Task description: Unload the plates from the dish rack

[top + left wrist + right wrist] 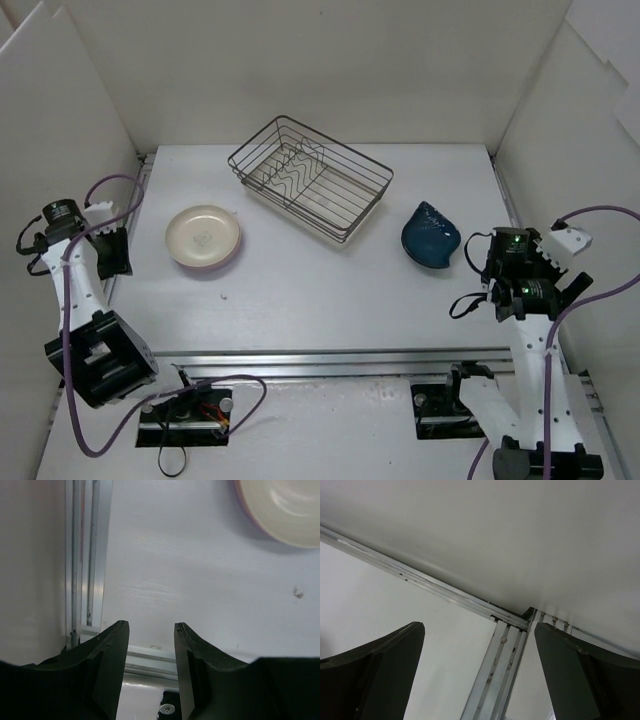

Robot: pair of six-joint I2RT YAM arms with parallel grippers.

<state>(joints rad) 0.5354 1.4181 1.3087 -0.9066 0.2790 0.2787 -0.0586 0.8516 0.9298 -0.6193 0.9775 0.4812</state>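
Note:
The dish rack (310,190), a dark wire basket, stands at the back middle of the table with no plate showing in it. A cream plate (203,237) lies flat on the table to its left, with a pinkish edge showing beneath it; its rim (260,525) shows in the left wrist view. A dark blue wavy plate (431,236) lies to the right of the rack. My left gripper (112,253) (151,625) hangs near the left wall, open and empty, apart from the cream plate. My right gripper (560,275) (480,625) is wide open and empty, right of the blue plate.
White walls (60,110) close in the table on the left, back and right. Aluminium rails (95,555) run along the table's left side, its right side (495,680) and the near edge (330,358).

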